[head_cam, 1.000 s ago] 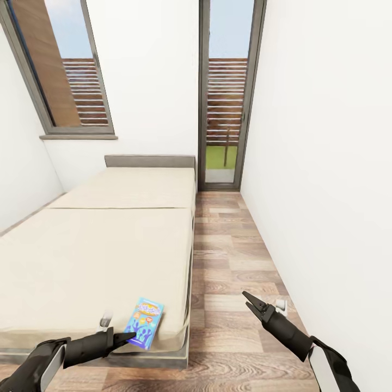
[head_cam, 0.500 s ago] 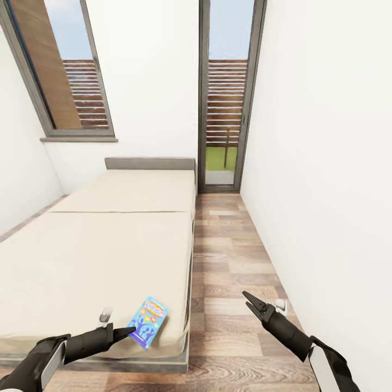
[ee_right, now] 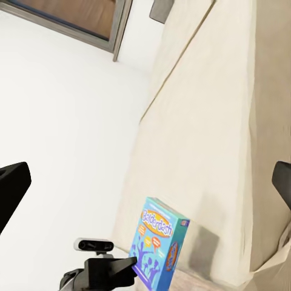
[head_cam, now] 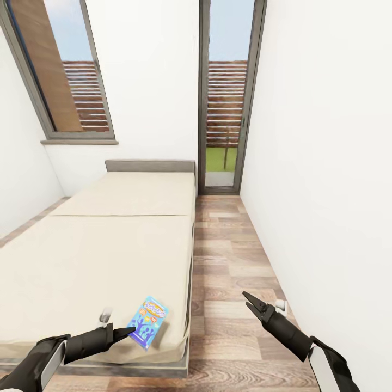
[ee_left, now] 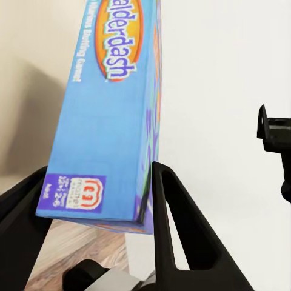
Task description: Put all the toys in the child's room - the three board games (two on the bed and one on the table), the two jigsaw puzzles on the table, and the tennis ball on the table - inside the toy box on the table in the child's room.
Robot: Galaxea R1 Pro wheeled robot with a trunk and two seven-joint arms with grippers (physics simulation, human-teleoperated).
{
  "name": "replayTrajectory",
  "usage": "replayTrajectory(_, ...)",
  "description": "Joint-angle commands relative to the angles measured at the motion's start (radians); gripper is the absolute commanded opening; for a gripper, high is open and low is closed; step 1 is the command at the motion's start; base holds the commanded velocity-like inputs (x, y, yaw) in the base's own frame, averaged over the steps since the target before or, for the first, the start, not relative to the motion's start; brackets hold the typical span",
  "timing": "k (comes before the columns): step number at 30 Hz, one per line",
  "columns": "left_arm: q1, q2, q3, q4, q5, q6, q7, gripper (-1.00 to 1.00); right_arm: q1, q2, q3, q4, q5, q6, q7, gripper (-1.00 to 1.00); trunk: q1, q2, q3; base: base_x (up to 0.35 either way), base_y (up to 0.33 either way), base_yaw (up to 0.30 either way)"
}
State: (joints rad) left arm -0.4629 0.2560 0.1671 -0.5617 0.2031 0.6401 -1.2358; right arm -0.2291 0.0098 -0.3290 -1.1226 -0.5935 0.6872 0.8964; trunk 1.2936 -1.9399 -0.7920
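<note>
Pinching the blue game box [head_cam: 147, 322] by its near end just above the bed [head_cam: 98, 261] corner, left gripper [head_cam: 124, 332] has it; right gripper [head_cam: 251, 301] spread, idle; next, carry to toy box.

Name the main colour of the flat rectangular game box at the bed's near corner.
Blue game box, orange oval title mark; clearest in the left wrist view.

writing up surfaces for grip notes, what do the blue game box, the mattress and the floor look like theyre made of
Blue game box: likely printed cardboard with a smooth finish; sharp flat edges and lettering show in the left wrist view.
Mattress: seemingly matte cream fabric, with a soft rounded edge and a seam between its two sections.
Floor: looks like wood planks or laminate, with visible grain and a slight sheen.
</note>
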Motion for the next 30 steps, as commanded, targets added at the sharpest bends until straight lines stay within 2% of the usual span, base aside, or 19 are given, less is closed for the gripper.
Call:
replayTrajectory(1,0.0,0.0,0.0,0.0,0.002,0.009,-0.002,-1.0,-0.001,0.001,-0.002,0.0,-0.002,0.006,0.002,1.0,-0.004,0.007,0.002,0.0,0.0,0.0)
replayTrajectory(4,0.0,0.004,0.0,-0.002,0.002,0.01,-0.007,-1.0,-0.001,0.001,-0.002,0.001,-0.002,0.006,0.001,1.0,-0.016,0.028,0.012,0.0,0.0,0.0)
replayTrajectory(6,0.0,0.007,0.002,-0.002,0.002,0.012,-0.031,-1.0,-0.001,0.001,-0.002,-0.001,-0.002,0.006,0.002,1.0,-0.023,0.042,0.018,0.0,0.0,0.0)
replayTrajectory(8,0.0,0.012,0.002,-0.004,0.0,0.014,-0.08,-1.0,-0.001,0.001,-0.002,-0.003,-0.003,0.006,0.002,1.0,-0.031,0.056,0.024,0.0,0.0,0.0)
replayTrajectory(10,0.0,0.031,0.003,-0.005,-0.001,0.015,-0.146,-1.0,-0.001,0.001,-0.002,-0.004,-0.003,0.006,0.002,1.0,-0.039,0.07,0.031,0.0,0.0,0.0)
replayTrajectory(11,0.0,0.077,0.003,-0.006,-0.003,0.016,-0.261,-1.0,-0.001,0.001,-0.002,-0.006,-0.002,0.007,0.001,1.0,-0.042,0.077,0.034,0.0,0.0,0.0)
replayTrajectory(15,0.0,0.124,0.004,-0.007,-0.003,0.016,-0.335,-1.0,-0.001,0.001,0.001,-0.006,-0.002,0.005,0.002,1.0,-0.058,0.105,0.046,0.0,0.0,0.0)
replayTrajectory(21,0.0,0.212,0.004,-0.022,0.001,0.022,-0.335,-1.0,-0.001,0.0,0.004,-0.008,-0.002,-0.03,0.004,1.0,-0.081,0.147,0.065,0.0,0.0,0.0)
replayTrajectory(24,0.0,0.248,0.003,-0.031,0.002,0.024,-0.335,-1.0,-0.001,-0.001,0.008,-0.041,0.001,-0.033,-0.009,1.0,-0.092,0.168,0.074,0.0,0.0,0.0)
replayTrajectory(26,0.0,0.271,0.004,-0.034,0.003,0.025,-0.335,-1.0,-0.001,-0.001,0.016,-0.073,0.011,-0.034,-0.043,1.0,-0.1,0.182,0.081,0.0,0.0,0.0)
replayTrajectory(28,0.0,0.298,0.004,-0.036,0.004,0.026,-0.335,-1.0,0.0,-0.003,0.023,-0.111,0.027,-0.029,-0.111,1.0,-0.108,0.196,0.087,0.0,0.0,0.0)
replayTrajectory(30,0.0,0.312,0.006,-0.037,0.005,0.028,-0.335,-1.0,-0.001,-0.004,0.026,-0.124,0.027,-0.026,-0.148,1.0,-0.115,0.21,0.093,0.0,0.0,0.0)
